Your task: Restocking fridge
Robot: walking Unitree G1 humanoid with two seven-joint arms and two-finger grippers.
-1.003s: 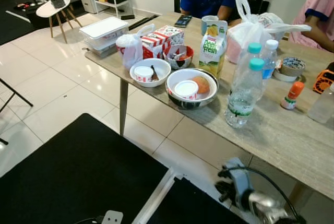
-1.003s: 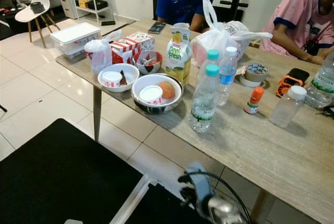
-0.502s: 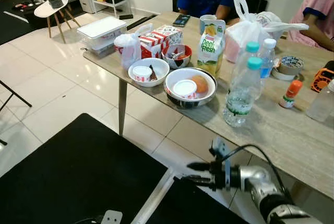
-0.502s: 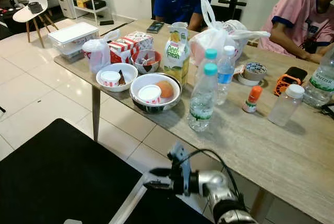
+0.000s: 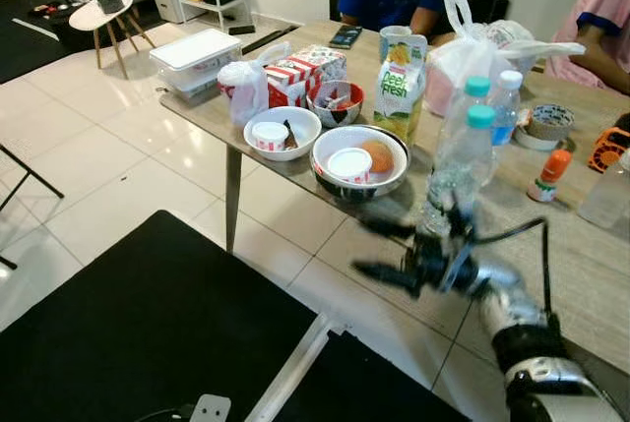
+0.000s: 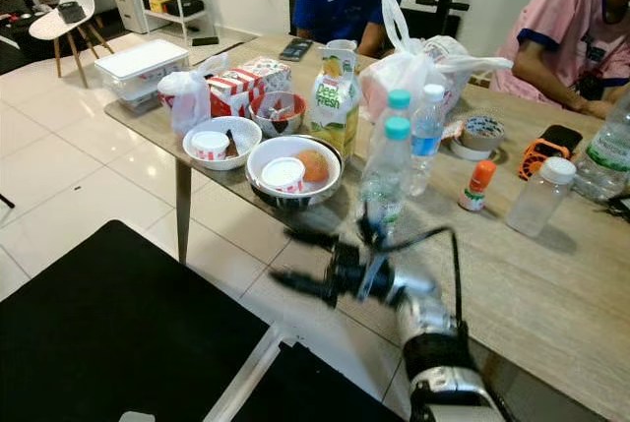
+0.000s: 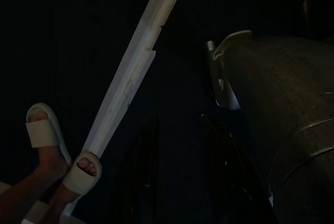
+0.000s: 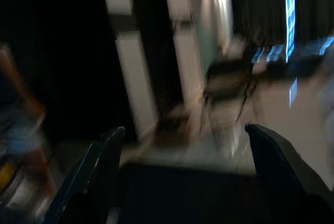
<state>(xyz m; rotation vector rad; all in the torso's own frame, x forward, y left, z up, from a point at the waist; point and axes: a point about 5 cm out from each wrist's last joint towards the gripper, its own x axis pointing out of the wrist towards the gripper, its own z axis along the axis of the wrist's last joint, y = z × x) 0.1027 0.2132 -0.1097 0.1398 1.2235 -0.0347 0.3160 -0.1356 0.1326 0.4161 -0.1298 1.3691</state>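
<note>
Right gripper (image 5: pixel 379 250), fingers spread and empty, reaches at lower centre toward the water bottle (image 5: pixel 455 174); next, close around it.

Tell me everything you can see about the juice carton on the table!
The juice carton is a tall paper box, green, yellow and white, with "Deel Fresh" printed in green and a picture of yellow fruit. Its folded top looks closed. It stands upright on the wooden table, just behind the bowl holding an orange and a small cup, beside the water bottles. Nothing is holding it.
</note>
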